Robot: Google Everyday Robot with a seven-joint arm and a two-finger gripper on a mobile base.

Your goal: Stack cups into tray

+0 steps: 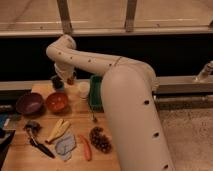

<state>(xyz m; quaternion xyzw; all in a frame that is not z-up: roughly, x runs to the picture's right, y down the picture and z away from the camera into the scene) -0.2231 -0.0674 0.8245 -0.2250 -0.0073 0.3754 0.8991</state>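
In the camera view, one cream-white cup [83, 89] stands on the counter [80, 117] just left of the single green tray [94, 92]. One dark cup [57, 82] stands farther left, with one purple bowl [29, 103] and one orange-red bowl [56, 101] nearer the camera. The arm [125, 100] hides most of the tray, and the tool [66, 78] hangs left of it beside the dark cup; I cannot tell whether it is spread or pinching.

The green tray [94, 93] lay flat, only its left end showing. The cream-white cup [83, 89] stood upright just left of the tray. The small dark cup [57, 83] stood farther left of the tray, with the gripper [65, 77] close above it.
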